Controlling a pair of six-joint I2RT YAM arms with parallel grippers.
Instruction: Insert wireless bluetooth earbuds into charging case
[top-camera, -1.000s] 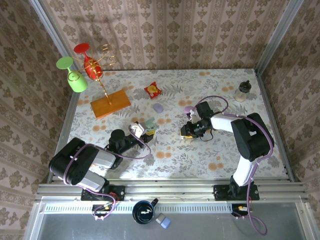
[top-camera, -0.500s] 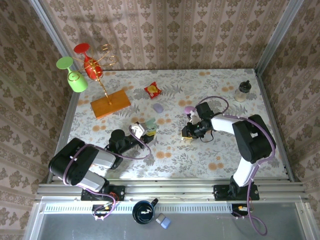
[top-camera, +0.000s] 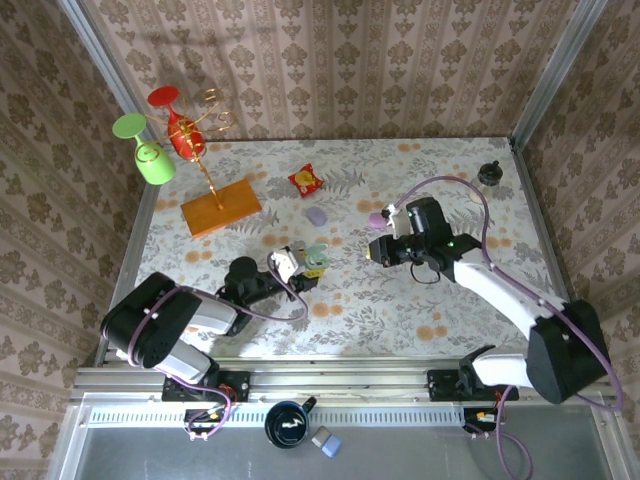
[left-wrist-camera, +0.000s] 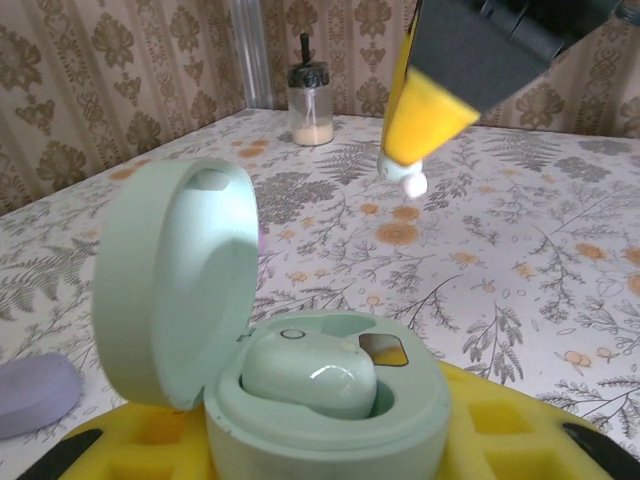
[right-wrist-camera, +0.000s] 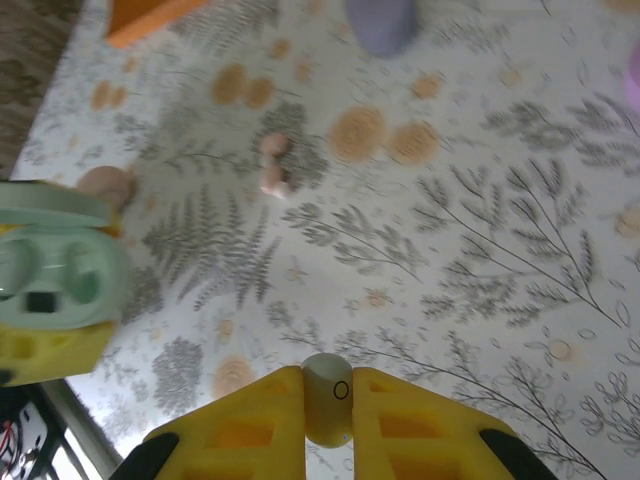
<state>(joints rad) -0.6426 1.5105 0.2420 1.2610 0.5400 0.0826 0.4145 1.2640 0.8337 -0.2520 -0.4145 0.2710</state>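
Checking in from the remote station: right tool (right-wrist-camera: 328, 386) is clamped partway shut on a whitish earbud (right-wrist-camera: 326, 408), pinched between the yellow fingertips with only the rounded top poking out. From overhead that tool hangs above the floral surface (top-camera: 380, 315), off to the right of the case and clearly apart from it. Left tool (top-camera: 297, 266) is closed partway around the mint charging case (left-wrist-camera: 330, 420), the base sitting snug between its yellow pads. The lid is flipped up and leaning back to the left in its wrist cam. One mint earbud (left-wrist-camera: 310, 375) already sits in the left well, and I can see a bit of the second well just beside it. In the left wrist cam the held bud floats above and beyond the open case, not touching it. Two pinkish earbuds (right-wrist-camera: 272, 165) lie loose on the surface, right against each other, between the two tools and a bit farther back. A lilac case (top-camera: 317, 215) sits closed behind them, with the red-and-yellow snack packet (top-camera: 305, 180) farther back still
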